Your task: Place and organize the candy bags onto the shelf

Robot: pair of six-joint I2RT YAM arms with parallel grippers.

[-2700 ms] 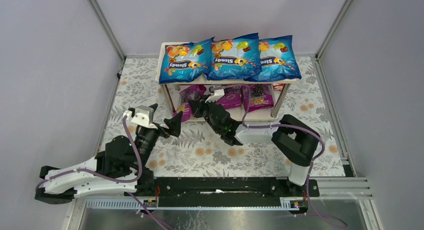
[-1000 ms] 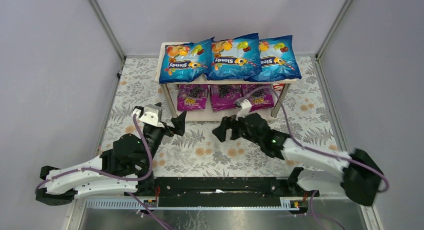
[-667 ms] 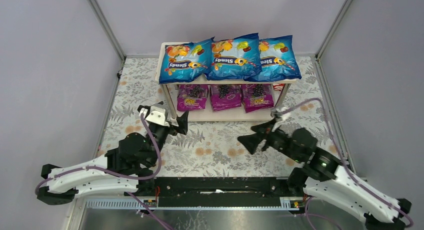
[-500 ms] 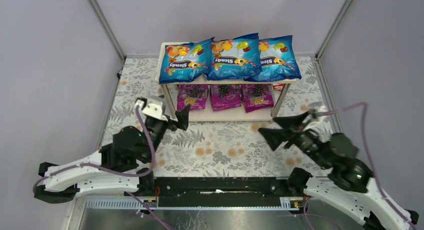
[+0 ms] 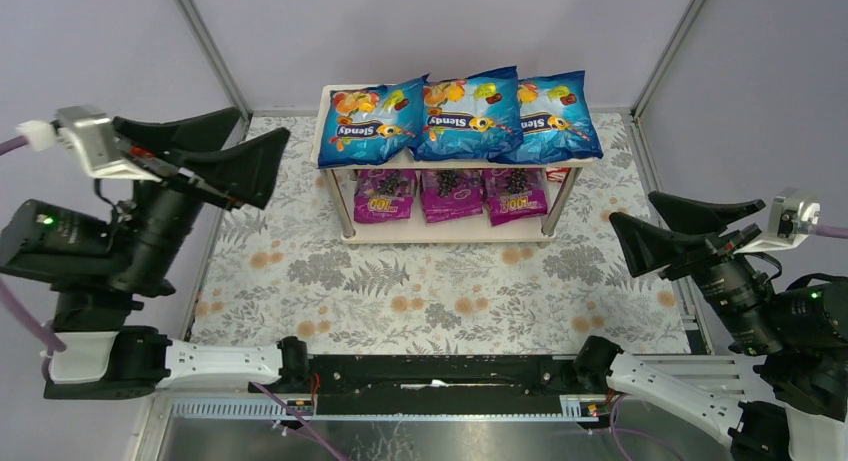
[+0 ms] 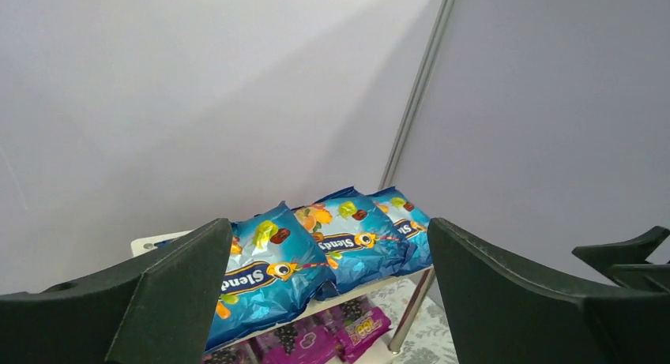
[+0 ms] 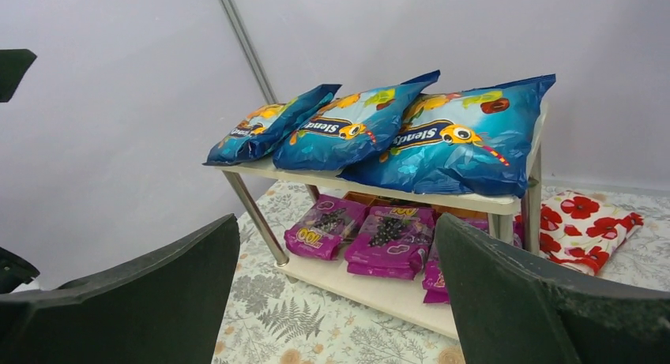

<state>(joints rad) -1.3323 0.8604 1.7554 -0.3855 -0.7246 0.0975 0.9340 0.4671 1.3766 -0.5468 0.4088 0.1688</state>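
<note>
While three blue candy bags [image 5: 459, 119] lay on the shelf's [image 5: 440, 232] top board and three magenta bags [image 5: 449, 194] below, the left gripper [image 5: 263, 122] and right gripper [image 5: 632, 207] hung spread wide, empty, well apart from it.

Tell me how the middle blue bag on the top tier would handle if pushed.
The middle blue bag looks glossy, so it would probably slide easily. Puffed and creased, it is likely soft and light.

Left arm [image 5: 150, 231]: reared up high on the left side, wrist pointing toward the far middle.
Left gripper [image 5: 262, 123]: jaws spread wide, nothing between them.
Right arm [image 5: 745, 301]: lifted likewise (a near mirror).
Right gripper [image 5: 632, 206]: wide apart, empty.
</note>
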